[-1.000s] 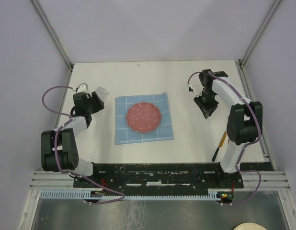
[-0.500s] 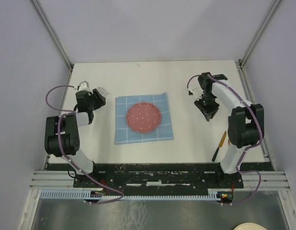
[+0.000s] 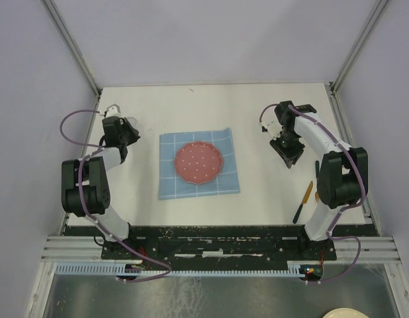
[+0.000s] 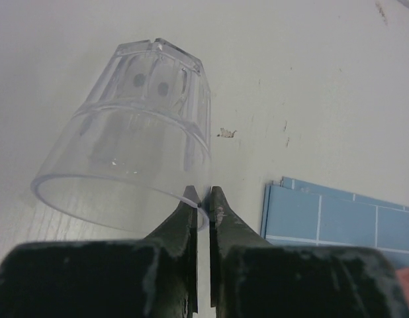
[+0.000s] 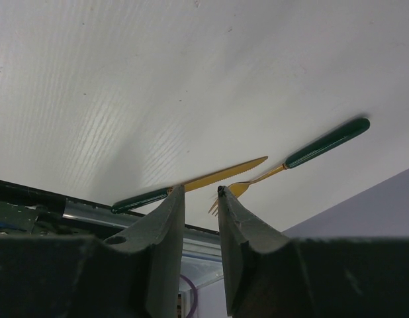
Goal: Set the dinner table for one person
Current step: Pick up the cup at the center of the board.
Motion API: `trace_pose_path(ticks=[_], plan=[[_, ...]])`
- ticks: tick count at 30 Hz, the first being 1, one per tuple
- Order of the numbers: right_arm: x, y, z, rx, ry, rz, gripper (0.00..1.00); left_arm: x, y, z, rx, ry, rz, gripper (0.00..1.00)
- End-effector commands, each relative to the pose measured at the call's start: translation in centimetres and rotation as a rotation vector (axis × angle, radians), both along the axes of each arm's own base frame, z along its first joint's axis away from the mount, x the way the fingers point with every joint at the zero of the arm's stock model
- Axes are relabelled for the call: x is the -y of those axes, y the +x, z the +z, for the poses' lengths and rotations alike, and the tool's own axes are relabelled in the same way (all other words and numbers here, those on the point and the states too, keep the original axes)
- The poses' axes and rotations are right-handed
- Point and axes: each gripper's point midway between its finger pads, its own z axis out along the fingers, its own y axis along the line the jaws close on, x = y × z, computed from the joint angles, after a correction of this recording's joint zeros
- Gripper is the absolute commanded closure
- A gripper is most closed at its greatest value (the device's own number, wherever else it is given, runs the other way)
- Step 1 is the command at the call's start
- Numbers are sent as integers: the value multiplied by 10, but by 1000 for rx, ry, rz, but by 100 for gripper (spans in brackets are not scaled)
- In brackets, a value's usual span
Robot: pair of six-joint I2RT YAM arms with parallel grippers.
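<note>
Since a second ago the left gripper (image 4: 203, 199) has slid toward the upper left of the overhead view and closed. Its jaws now pinch the rim of a clear glass (image 4: 135, 126) that lies tipped on its side. The left arm's elbow has shifted a little up the view. The right gripper (image 5: 199, 191) has barely shifted, while that arm's elbow has drifted down and right, uncovering more of the fork (image 5: 221, 173).

The dinner table (image 3: 191, 106), a matte white rectangle, fills the middle of the overhead view between pale walls. At its centre lies a blue grid placemat (image 3: 170, 184), unmoved, carrying a red plate (image 3: 199, 162) dotted with white. The glass sits at the left of the table, near the placemat's upper left corner, with its open mouth toward the left wrist camera and its base pointing away.

At the right of the table the right gripper hangs over bare tabletop, its jaws a narrow gap apart with nothing between them. Beyond its fingertips in the right wrist view, the gold-bladed, green-handled knife and a green-handled fork (image 5: 310, 151) lie on the table near the black base rail (image 3: 218, 233), their gold ends close together.
</note>
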Motion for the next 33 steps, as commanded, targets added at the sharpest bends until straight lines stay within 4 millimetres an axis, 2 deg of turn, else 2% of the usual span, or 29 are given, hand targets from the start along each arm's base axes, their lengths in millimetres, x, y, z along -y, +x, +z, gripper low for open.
trace_pose_path(ticks=[1,4,5,8,12,15,17,19,23,25,28,33], plan=[[-7,14,11,44,30,-4,66,0,18,66,68,87,-73,97],[-12,19,9,34,50,-13,66,16,22,89,49,118,-174,97],[-14,21,8,32,58,-14,66,23,20,91,33,124,-214,97],[-21,27,7,22,90,-20,67,49,22,112,21,156,-362,97],[-25,36,6,24,100,-31,67,85,26,125,-21,155,-521,97],[-25,41,8,37,97,-35,67,116,26,118,-95,139,-640,97],[-24,43,10,51,90,-36,68,141,27,123,-117,170,-727,97],[-21,44,13,66,74,-36,68,165,22,117,-152,209,-806,97],[-6,45,18,106,-1,-41,69,213,18,121,-134,303,-954,97],[9,47,20,133,-51,-59,69,235,14,113,-166,346,-1034,97],[20,49,24,154,-59,-93,70,255,12,114,-177,414,-1104,97],[31,49,27,169,-63,-129,70,274,7,106,-192,550,-1187,97]])
